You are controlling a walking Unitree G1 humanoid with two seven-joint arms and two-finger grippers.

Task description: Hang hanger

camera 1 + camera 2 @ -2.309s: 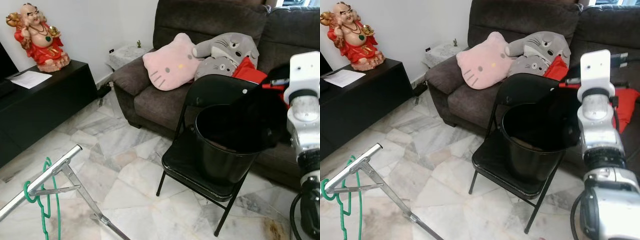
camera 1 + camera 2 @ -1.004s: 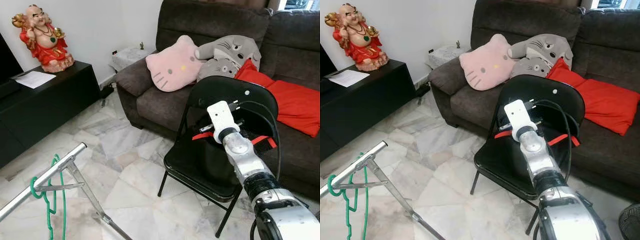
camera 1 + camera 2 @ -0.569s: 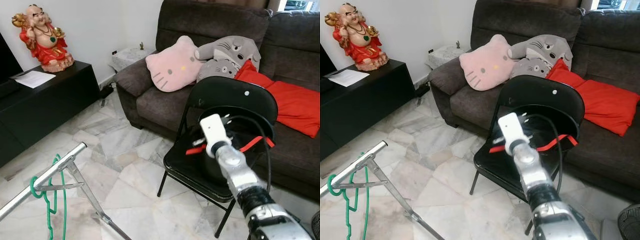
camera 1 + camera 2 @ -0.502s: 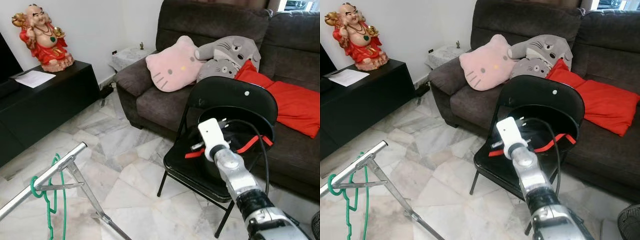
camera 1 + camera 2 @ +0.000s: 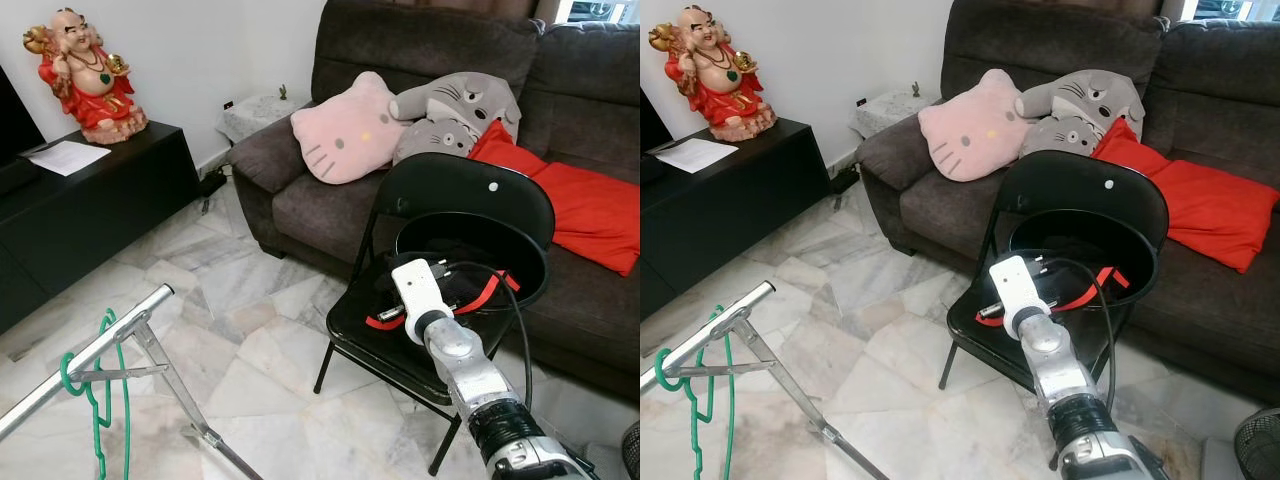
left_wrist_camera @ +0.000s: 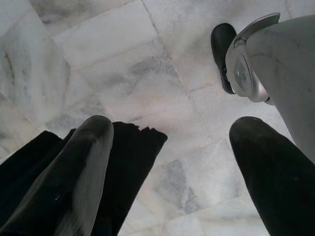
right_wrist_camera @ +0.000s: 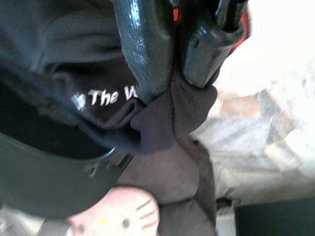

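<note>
Right wrist view: dark cloth is pinched by the right claw [image 7: 177, 54].
Claw and red hanger [image 5: 480, 295] have been lowered toward the chair [image 5: 470, 195]; hanging remains undone.

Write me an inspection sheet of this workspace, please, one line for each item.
surface: marble floor; black chair carrying a black bucket.
job's things: red hanger at the bucket's mouth; green hanger on the metal rack bar.
clutter: nothing seen.
hands: right hand shut on a dark garment; left hand open above the floor.
cables: black cable looping from the right wrist.
surroundings: sofa with pink cushion; figurine and paper on a black cabinet.
</note>
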